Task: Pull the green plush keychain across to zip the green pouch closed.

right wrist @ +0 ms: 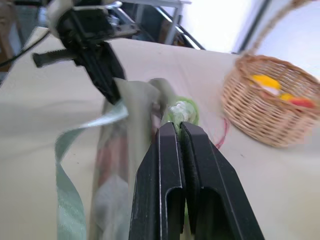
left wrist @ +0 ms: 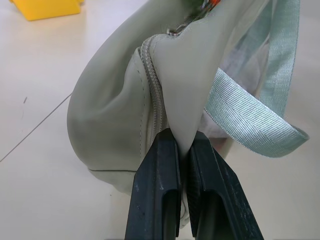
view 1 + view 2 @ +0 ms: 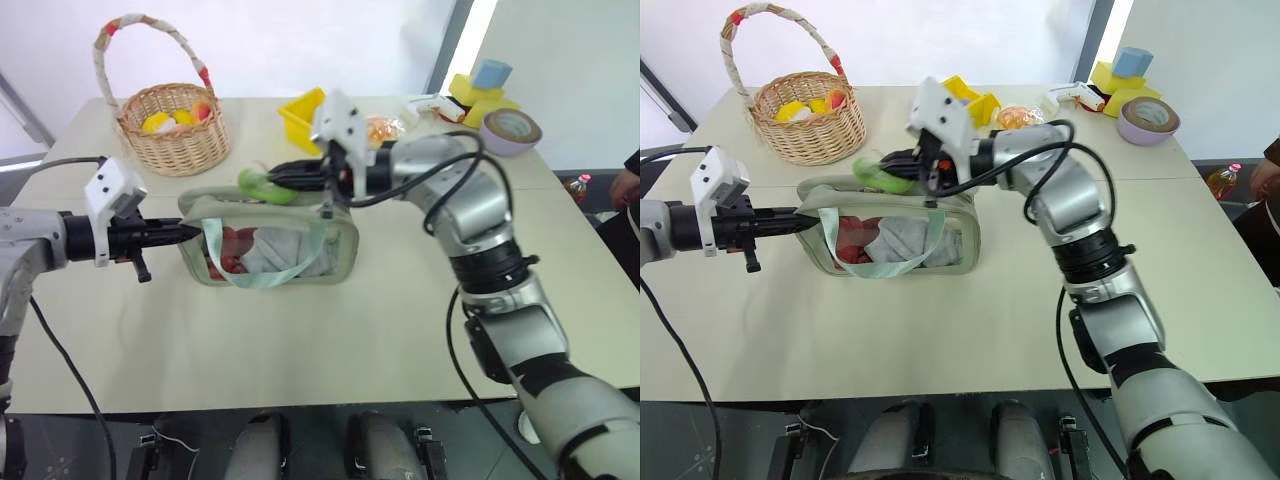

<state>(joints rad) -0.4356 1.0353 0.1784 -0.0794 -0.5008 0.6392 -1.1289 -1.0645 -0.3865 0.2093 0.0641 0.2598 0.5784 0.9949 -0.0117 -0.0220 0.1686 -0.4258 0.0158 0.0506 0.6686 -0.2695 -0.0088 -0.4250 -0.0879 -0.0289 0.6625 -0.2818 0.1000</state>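
Behind green pouch (image 3: 270, 245), pinched by left tool (image 3: 190, 232), right tool (image 3: 275, 177) clamps green plush keychain (image 3: 262, 186) near wicker basket (image 3: 178, 130).

Pale table before a bright window

A wide beige table (image 3: 300, 350) fills the middle of the room, its top crossed by a thin seam line running toward the right edge. Behind it a large window (image 3: 280, 45) glows with white, washed-out daylight, framed on the right by a grey upright post (image 3: 452, 45); a plain white wall (image 3: 580, 70) stands beyond that post. On the far left a dark slanted bar (image 3: 20, 110) crosses the bright pane. At the right edge of the table the floor (image 3: 610, 215) looks dark grey. The light is soft and even, with faint shadows on the tabletop.
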